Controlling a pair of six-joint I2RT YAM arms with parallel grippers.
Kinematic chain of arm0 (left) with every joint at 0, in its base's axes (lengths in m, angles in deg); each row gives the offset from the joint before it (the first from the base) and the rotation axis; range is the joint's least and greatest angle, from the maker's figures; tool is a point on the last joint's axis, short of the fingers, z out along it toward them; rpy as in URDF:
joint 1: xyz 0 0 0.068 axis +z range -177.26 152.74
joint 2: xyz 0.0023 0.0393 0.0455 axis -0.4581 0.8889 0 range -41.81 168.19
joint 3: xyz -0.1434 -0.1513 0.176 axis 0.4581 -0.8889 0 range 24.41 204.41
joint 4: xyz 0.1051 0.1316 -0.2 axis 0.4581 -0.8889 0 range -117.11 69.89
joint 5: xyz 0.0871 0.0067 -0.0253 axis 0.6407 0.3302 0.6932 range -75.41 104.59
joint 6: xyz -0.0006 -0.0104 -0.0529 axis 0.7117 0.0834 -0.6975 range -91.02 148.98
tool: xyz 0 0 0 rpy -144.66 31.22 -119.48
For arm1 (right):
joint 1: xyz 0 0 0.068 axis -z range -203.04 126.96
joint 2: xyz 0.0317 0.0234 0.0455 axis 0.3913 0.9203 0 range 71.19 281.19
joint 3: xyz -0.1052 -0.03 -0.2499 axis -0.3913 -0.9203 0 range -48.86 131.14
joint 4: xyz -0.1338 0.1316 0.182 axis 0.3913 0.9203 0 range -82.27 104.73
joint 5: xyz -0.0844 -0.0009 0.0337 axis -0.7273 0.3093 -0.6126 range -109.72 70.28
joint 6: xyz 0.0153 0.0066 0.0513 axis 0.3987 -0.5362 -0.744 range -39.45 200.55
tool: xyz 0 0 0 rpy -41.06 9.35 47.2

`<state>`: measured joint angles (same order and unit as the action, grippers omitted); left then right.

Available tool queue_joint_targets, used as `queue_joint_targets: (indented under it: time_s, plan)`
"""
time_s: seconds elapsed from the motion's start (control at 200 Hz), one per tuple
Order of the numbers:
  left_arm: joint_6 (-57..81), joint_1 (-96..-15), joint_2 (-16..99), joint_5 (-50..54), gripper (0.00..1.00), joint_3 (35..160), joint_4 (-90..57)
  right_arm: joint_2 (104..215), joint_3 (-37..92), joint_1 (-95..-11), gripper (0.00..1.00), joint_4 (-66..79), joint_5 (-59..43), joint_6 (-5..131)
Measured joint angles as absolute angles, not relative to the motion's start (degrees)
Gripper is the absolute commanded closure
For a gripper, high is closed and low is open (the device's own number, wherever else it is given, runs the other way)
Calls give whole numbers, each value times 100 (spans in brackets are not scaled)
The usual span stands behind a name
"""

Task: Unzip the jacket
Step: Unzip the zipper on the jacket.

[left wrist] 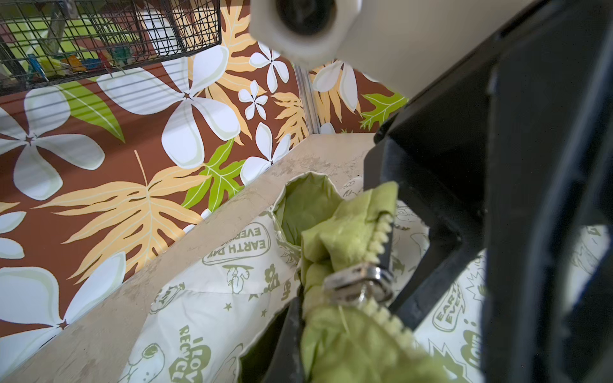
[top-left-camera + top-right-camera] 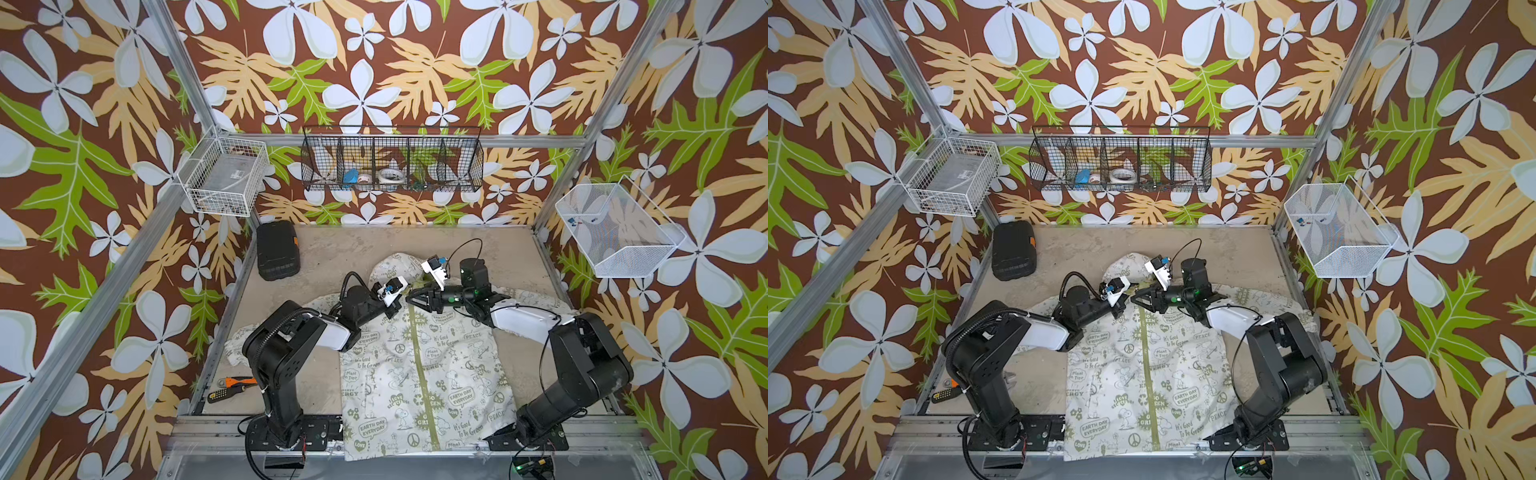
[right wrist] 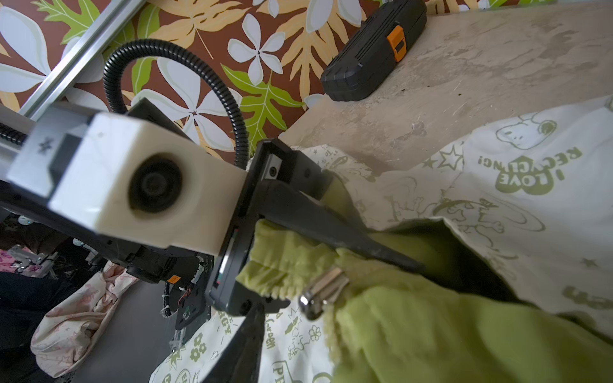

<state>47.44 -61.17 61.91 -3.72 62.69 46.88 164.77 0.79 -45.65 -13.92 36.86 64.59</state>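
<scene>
- The jacket (image 2: 415, 386) is laid flat on the table (image 2: 332, 257), with the hood toward 12 o'clock and the hem draped over the edge at 6 o'clock.
- In both top views the zipper (image 2: 420, 374) is seen closed from collar to hem. The slider (image 1: 358, 285) sits at the collar end, with only a few teeth parted above it.
- The green collar fabric is clenched by the left gripper (image 2: 399, 306), reaching in from 8 o'clock.
- The right gripper (image 2: 411, 298) is placed just beside the slider, from 3 o'clock. Its fingers are not closed on the pull.
- The task is judged barely begun: nearly the whole run toward 6 o'clock is left.
</scene>
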Motion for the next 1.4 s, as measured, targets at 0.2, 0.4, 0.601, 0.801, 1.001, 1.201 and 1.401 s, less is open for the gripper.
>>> queue_joint_targets:
  time_s: [0.2,0.4,0.601,0.801,1.001,1.201,1.401]
  plan:
    - [4854,-6117,6136,-389,100,6269,4556,16591,162,-4514,57,-1217,3683,6585]
    - [4886,-6117,6132,-402,100,6311,4478,16580,243,-4477,49,-1042,3686,6727]
    - [4963,-6117,6132,-520,100,6447,4248,16602,368,-4473,46,-966,3738,6747]
    - [5011,-6106,6132,-571,100,6519,4104,16709,527,-4469,58,-778,3762,6745]
    - [5011,-6104,6132,-606,100,6519,4084,16720,558,-4469,65,-693,3775,6743]
    - [5011,-6102,6132,-645,100,6516,4071,16720,556,-4471,70,-679,3780,6723]
    - [5033,-6102,6132,-649,100,6516,4071,16713,558,-4473,76,-684,3788,6699]
